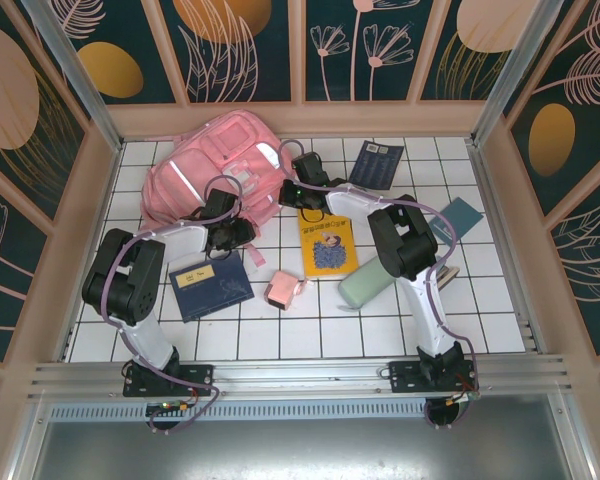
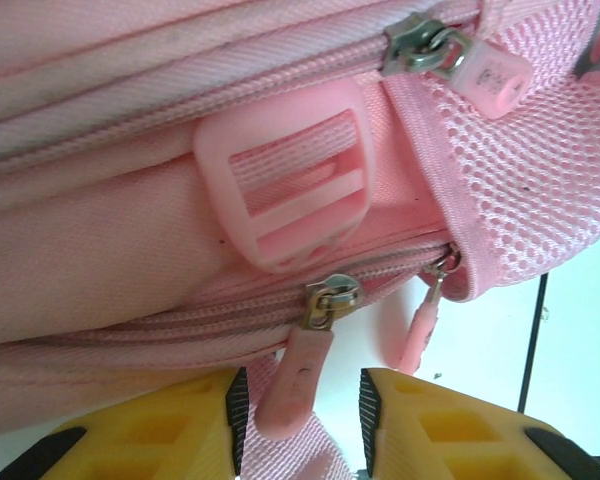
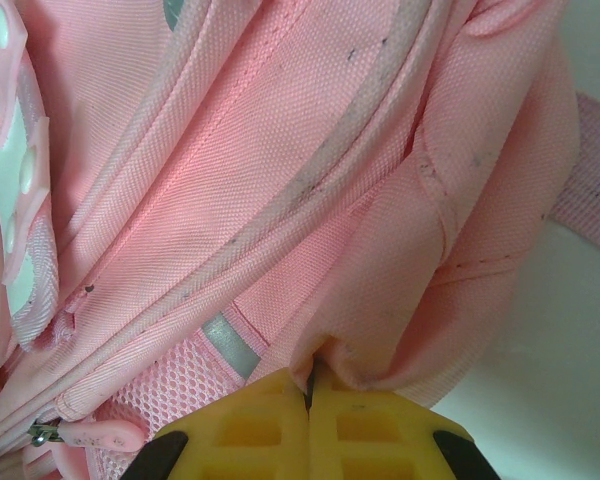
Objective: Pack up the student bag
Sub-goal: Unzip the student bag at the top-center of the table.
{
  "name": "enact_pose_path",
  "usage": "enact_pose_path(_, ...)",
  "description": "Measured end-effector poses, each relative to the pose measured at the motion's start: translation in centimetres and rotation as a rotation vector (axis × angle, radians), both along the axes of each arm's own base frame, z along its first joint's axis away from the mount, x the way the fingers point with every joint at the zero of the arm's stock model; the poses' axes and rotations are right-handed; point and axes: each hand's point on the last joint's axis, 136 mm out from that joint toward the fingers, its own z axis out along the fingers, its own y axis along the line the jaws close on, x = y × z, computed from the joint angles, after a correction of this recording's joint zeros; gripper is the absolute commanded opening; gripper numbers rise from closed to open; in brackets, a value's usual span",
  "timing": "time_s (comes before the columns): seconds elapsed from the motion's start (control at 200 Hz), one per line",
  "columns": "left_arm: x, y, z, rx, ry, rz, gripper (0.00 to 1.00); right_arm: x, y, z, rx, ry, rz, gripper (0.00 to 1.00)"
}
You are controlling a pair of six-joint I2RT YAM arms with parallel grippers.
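Right claw (image 3: 308,395): jaws pressed together, pinching a fold of pink fabric at the edge of the student bag (image 1: 220,160). Left claw (image 2: 302,400): jaws partly open, with a pink zipper pull (image 2: 295,385) hanging in the gap; I cannot tell whether it touches either finger. Just above the pull is a pink plastic buckle (image 2: 285,190) on the bag's side. The bag lies flat at the far left of the white tiled counter (image 1: 500,300), close to the back wall. Its long axis runs roughly left to right, with the right end tilted slightly away. On the near side lie a blue notebook (image 1: 210,283), a small pink pouch (image 1: 285,291), a yellow book (image 1: 327,243) and a pale green bottle (image 1: 365,285). All of them are clear of the bag. A dark booklet (image 1: 377,163) lies at the far right, and a teal card (image 1: 456,220) lies beyond the right arm.
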Motion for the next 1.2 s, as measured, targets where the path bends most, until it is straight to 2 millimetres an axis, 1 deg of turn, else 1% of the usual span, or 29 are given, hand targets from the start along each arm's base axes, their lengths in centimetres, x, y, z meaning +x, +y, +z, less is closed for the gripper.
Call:
enact_pose_path(0.22,0.27,-0.19,-0.44,-0.014,0.000,-0.004,0.32,0.00,-0.01,-0.01,0.000,0.000,0.000,0.00)
enact_pose_path(0.395,0.40,-0.11,-0.48,-0.026,-0.002,-0.004,0.34,0.00,-0.01,-0.01,0.000,0.000,0.000,0.00)
enact_pose_path(0.47,0.51,-0.09,-0.58,-0.031,-0.006,-0.005,0.30,0.00,-0.01,-0.01,0.000,0.000,-0.001,0.00)
enact_pose_path(0.515,0.59,-0.01,-0.62,-0.036,-0.007,-0.001,0.22,0.00,-0.01,-0.01,0.000,0.001,-0.001,0.00)
enact_pose_path(0.55,0.59,0.10,-0.70,-0.038,-0.006,0.003,0.18,-0.02,0.01,-0.01,0.000,0.000,0.000,0.00)
enact_pose_path(0.725,0.60,0.14,-0.80,-0.046,-0.010,-0.002,0.13,-0.02,0.01,-0.01,0.001,0.002,-0.002,0.00)
enact_pose_path(0.8,0.61,0.11,-0.80,-0.048,-0.011,-0.003,0.13,-0.01,0.02,0.01,0.001,0.002,-0.002,0.00)
enact_pose_path(0.866,0.60,0.10,-0.80,-0.048,-0.011,-0.004,0.08,-0.01,0.02,0.01,0.001,0.002,-0.002,0.00)
enact_pose_path(0.911,0.61,0.09,-0.79,-0.048,-0.011,-0.005,0.08,-0.01,0.02,0.01,0.001,0.002,-0.002,0.00)
enact_pose_path(0.966,0.61,0.09,-0.78,-0.049,-0.012,-0.005,0.15,-0.01,0.02,0.01,0.001,0.002,-0.002,0.00)
enact_pose_path(1.066,0.61,0.07,-0.78,-0.048,-0.012,-0.006,0.15,-0.01,0.02,0.01,0.001,0.002,-0.002,0.00)
enact_pose_path(1.121,0.61,0.08,-0.80,-0.046,-0.013,-0.009,0.21,-0.01,0.02,0.01,0.002,0.002,-0.002,0.00)
enact_pose_path(1.171,0.59,0.08,-0.87,-0.046,-0.010,-0.007,0.20,-0.01,0.02,0.01,0.002,0.002,-0.002,0.00)
enact_pose_path(1.201,0.62,0.07,-0.93,-0.045,-0.010,-0.009,0.16,-0.01,0.02,0.01,0.002,0.002,-0.002,0.00)
